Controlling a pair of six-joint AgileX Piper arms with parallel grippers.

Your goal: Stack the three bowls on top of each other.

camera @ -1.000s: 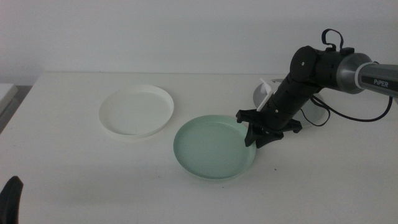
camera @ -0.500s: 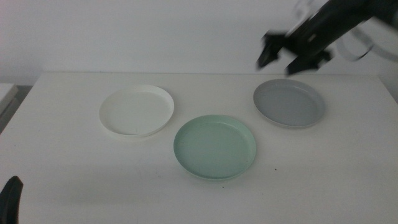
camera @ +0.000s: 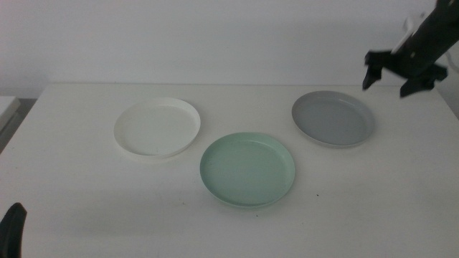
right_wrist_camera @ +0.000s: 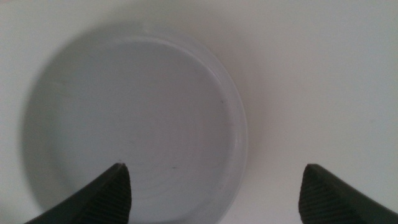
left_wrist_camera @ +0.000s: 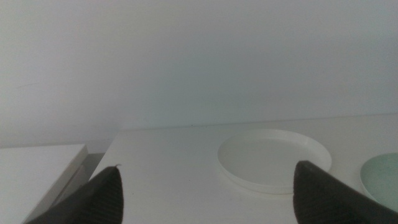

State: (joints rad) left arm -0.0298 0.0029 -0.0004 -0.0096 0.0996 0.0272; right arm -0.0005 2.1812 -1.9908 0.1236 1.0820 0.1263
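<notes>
right end effector (camera: 404,74) up in the air, spread wide, past the shallow grey plastic bowl (camera: 333,118) | arm cropped at frame edge | left end effector (left_wrist_camera: 208,190) spread too

A white table (camera: 86,193) fills the lower frame. A pale wall (camera: 179,36) spans the top. At far left, perhaps a second white surface (camera: 6,107).

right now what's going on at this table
Three bowls lie apart on the white table, none stacked: the white bowl, the mint green bowl and the grey bowl. The right gripper hangs above the table's far right, by the grey bowl, jaws open and empty. The left gripper waits at the near left edge, jaws open, facing the white bowl.
</notes>
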